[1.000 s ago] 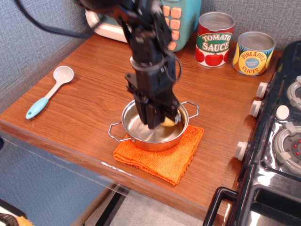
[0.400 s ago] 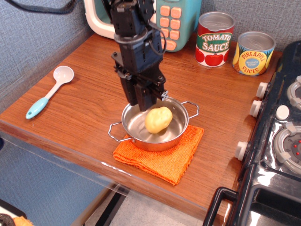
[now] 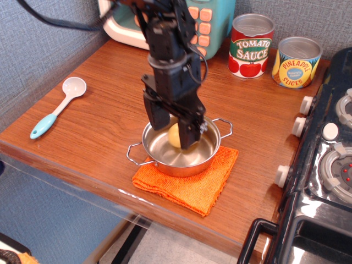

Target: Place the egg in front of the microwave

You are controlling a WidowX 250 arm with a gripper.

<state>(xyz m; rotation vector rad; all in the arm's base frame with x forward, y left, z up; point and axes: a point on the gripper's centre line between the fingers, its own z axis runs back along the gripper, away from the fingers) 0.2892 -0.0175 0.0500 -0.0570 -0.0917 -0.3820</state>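
My pincer (image 3: 172, 124) straddles the egg (image 3: 175, 135) in the pot (image 3: 181, 147), seemingly not yet clamped; carry to microwave (image 3: 165, 22) undone.

**A:** Where does the single view stand?

**B:** Off the front edge of the brown wooden counter (image 3: 99, 137), raised, looking down and towards the grey fabric back wall (image 3: 308, 16).

**A:** How near?

**B:** Close enough that the counter fills most of the picture. The teal toy microwave with salmon-pink buttons (image 3: 209, 25) is cut by the top edge, and the black toy stove with white knobs (image 3: 324, 165) by the right edge.

**A:** What sits at centre?

**B:** The black robot arm (image 3: 170, 66), coming in from the top, above the small steel two-handled pot (image 3: 157, 154) on the orange cloth (image 3: 209, 187).

**A:** Does a second view share any of this?

**B:** Only one view is given.
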